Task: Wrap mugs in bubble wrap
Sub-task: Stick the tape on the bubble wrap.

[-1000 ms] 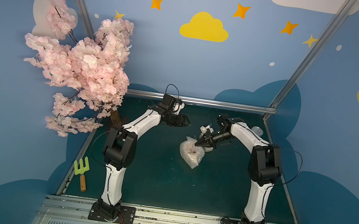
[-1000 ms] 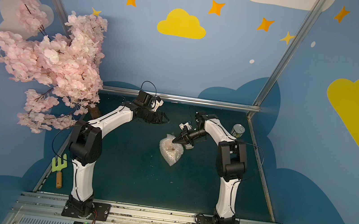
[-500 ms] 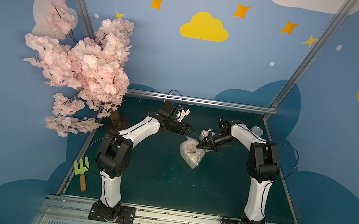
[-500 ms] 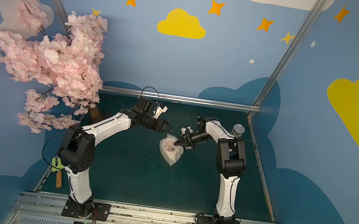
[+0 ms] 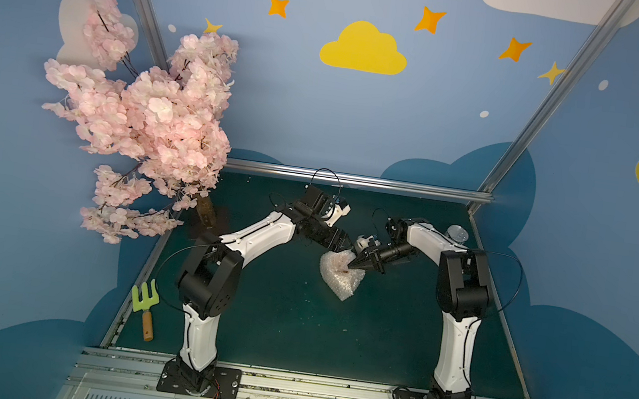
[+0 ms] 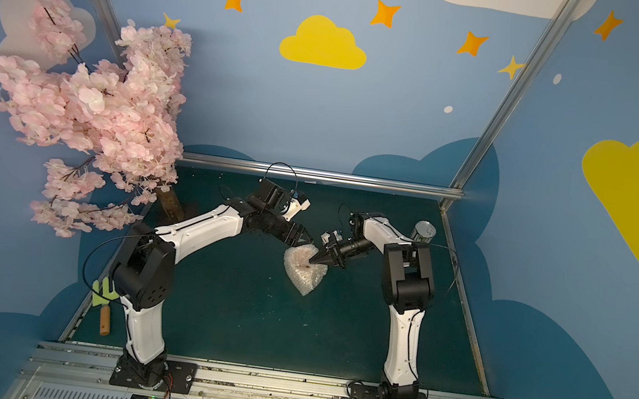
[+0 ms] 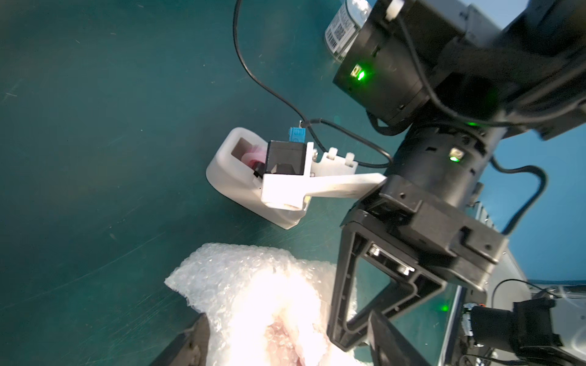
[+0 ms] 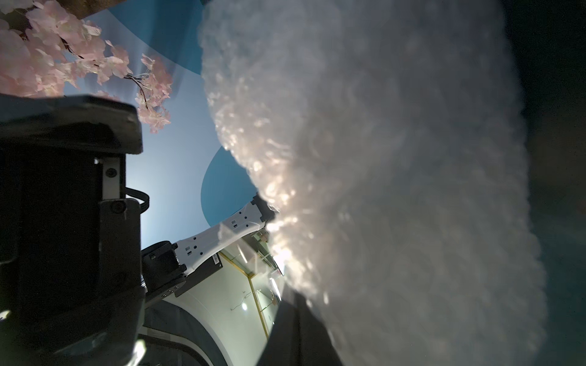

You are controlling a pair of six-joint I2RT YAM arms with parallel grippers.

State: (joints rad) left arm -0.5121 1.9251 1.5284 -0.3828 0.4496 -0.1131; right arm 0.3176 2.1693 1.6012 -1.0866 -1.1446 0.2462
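Left wrist view: bubble wrap (image 7: 241, 279) encloses the mug (image 7: 285, 343), pinkish through plastic.

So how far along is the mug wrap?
Done: bubble wrap is bunched around the mug, only a pinkish tint showing through. In hand: the shut right tool presses the bundle's top; the open left tool straddles its far edge. Left: sealing looks undone; the tape dispenser sits untouched behind.
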